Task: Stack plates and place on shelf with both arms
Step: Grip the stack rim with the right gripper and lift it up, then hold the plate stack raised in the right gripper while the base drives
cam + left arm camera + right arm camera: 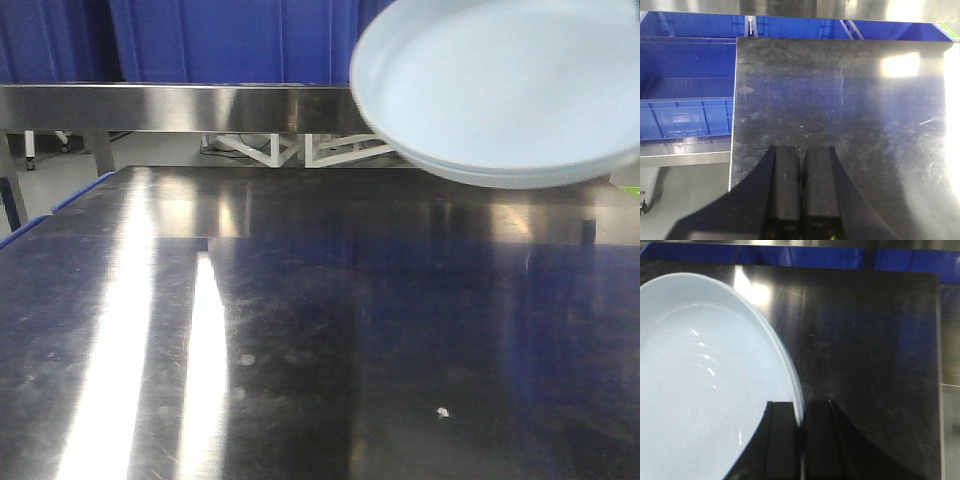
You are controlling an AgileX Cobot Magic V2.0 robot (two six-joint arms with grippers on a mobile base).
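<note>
One pale bluish-white plate hangs tilted in the air at the upper right of the front view, above the steel table [330,320]. In the right wrist view the plate fills the left side, and my right gripper [800,412] is shut on its rim, one finger inside the plate and one outside. My left gripper [801,155] is shut with nothing between its fingers, well above the table's left part near its edge. Neither arm shows in the front view.
A steel shelf rail [180,105] runs across the back of the table, with blue crates [220,40] behind it. A blue crate [685,95] sits beyond the table's left edge. A small white speck [441,411] lies on the table.
</note>
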